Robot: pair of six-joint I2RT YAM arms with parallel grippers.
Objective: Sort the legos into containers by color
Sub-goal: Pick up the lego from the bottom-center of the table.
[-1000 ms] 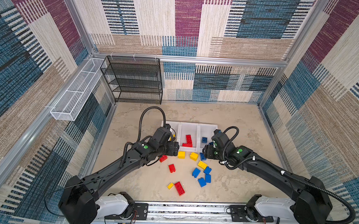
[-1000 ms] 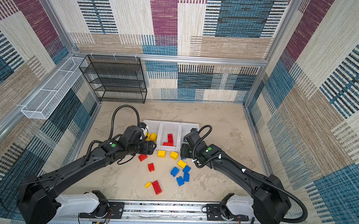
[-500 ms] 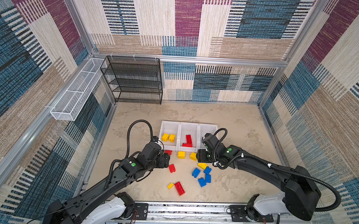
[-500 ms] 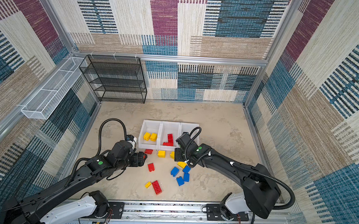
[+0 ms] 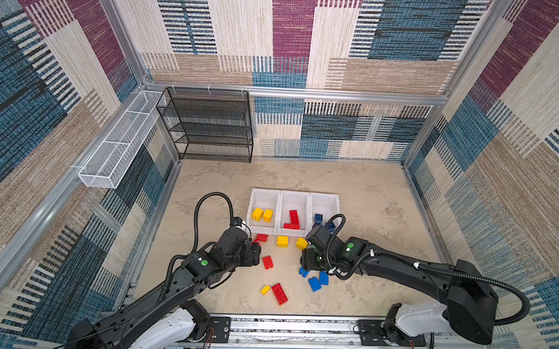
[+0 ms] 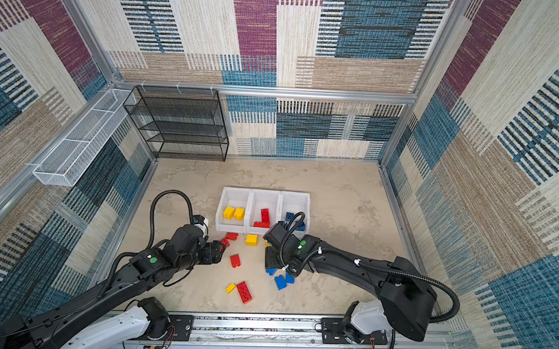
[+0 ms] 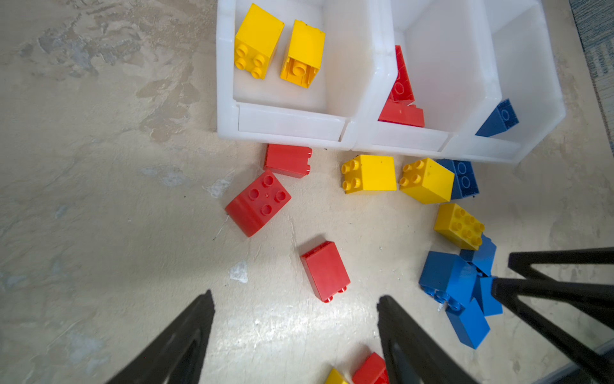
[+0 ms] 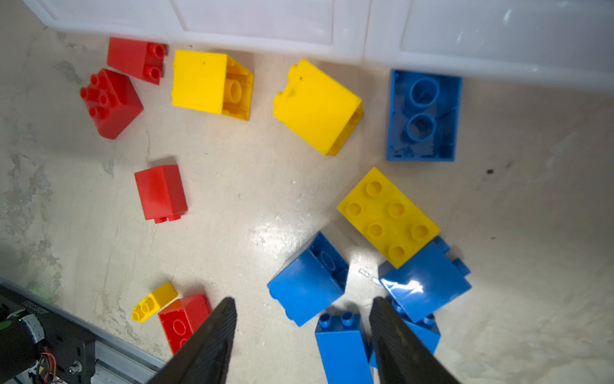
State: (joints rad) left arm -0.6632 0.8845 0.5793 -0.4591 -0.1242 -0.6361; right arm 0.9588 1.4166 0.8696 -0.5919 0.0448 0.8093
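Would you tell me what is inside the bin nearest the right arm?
At least two blue bricks lie in that bin. The right arm covers its front, so more may be hidden.

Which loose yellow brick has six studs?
The oblong yellow brick, studs up, touching the blue bricks; the square yellow pair by the bins lies sideways, the tiny yellow brick shows two studs.

- Black mesh rack (image 5: 208,125) standing at the back wall, well beyond the left pincer (image 7: 297,295).
- White wire basket (image 5: 118,147) up on the side rail, well apart too.
- Beige mottled worktop (image 5: 353,185) beneath the pincer.
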